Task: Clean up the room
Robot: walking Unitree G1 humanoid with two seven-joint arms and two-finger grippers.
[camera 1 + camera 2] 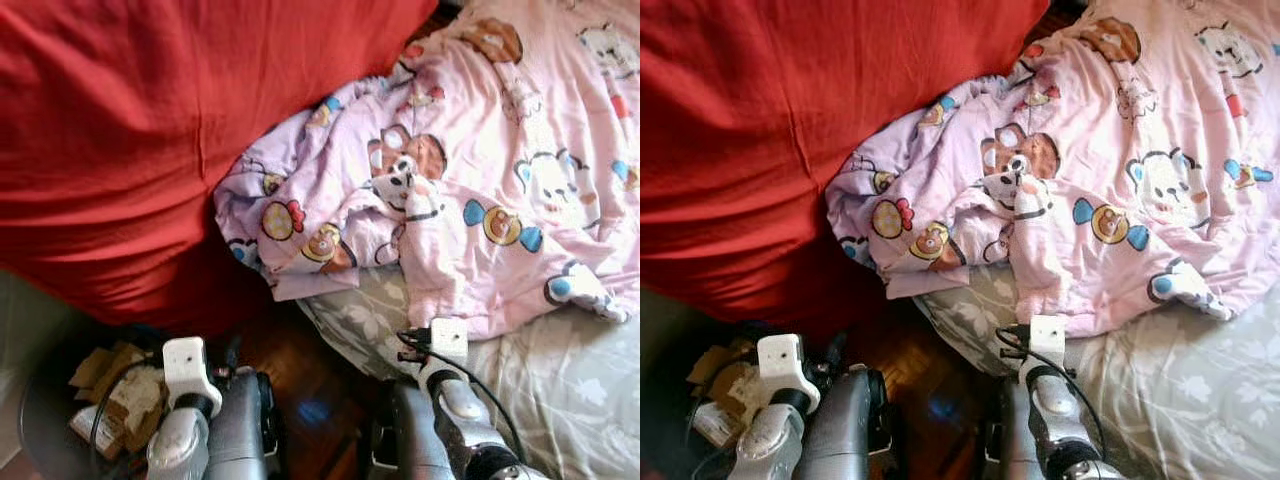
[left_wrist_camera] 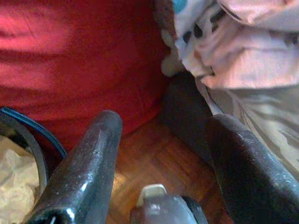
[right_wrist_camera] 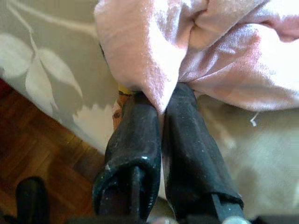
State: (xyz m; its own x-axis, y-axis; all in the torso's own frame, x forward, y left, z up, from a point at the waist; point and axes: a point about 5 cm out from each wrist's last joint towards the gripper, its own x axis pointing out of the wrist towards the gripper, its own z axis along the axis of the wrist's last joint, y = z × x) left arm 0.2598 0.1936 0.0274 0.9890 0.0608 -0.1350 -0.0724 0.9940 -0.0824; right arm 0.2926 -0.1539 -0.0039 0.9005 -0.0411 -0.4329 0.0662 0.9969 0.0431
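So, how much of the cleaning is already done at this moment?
Little looks done. The pink blanket lies crumpled on the grey sheet, against the red cushion. In hand: the right gripper is shut on the blanket's edge. The left gripper hangs open above the wooden floor. Left: spreading or folding the blanket.

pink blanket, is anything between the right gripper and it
Nothing visible. The right gripper is shut on a fold at the edge of the pink blanket, over the grey bedsheet. The left gripper hangs open above the wooden floor.
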